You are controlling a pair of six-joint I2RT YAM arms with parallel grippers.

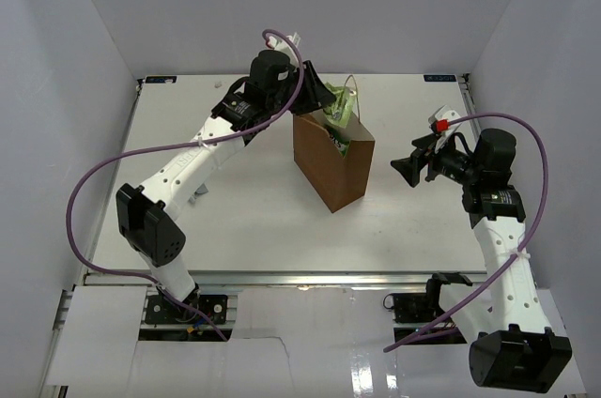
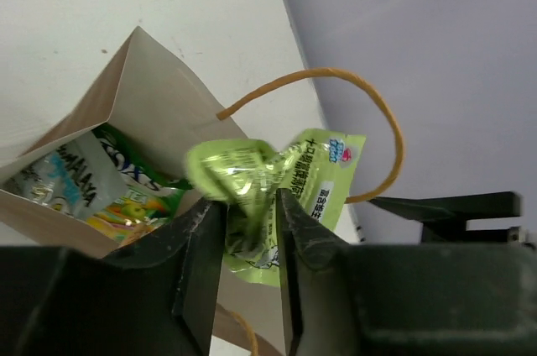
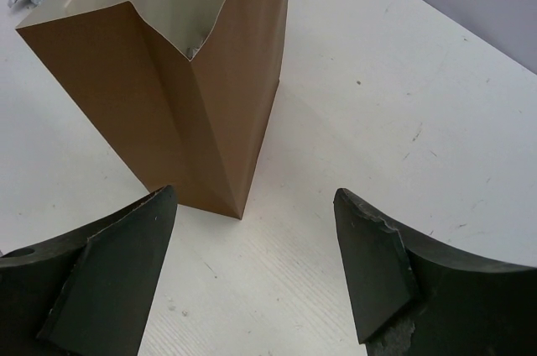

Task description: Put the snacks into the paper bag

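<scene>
Your left end effector (image 2: 248, 213) pinches a lime green packet (image 2: 312, 173) with the paper bag (image 2: 155, 100) mouth just beneath, likely for dropping it in. Your right end effector (image 3: 252, 272) gapes wide, empty.

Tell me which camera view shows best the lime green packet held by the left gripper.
The left wrist view: the lime green packet fills the centre, pinched in the left gripper beside the open paper bag. The top external view shows it only as a small green patch. The right wrist view does not show it.
</scene>
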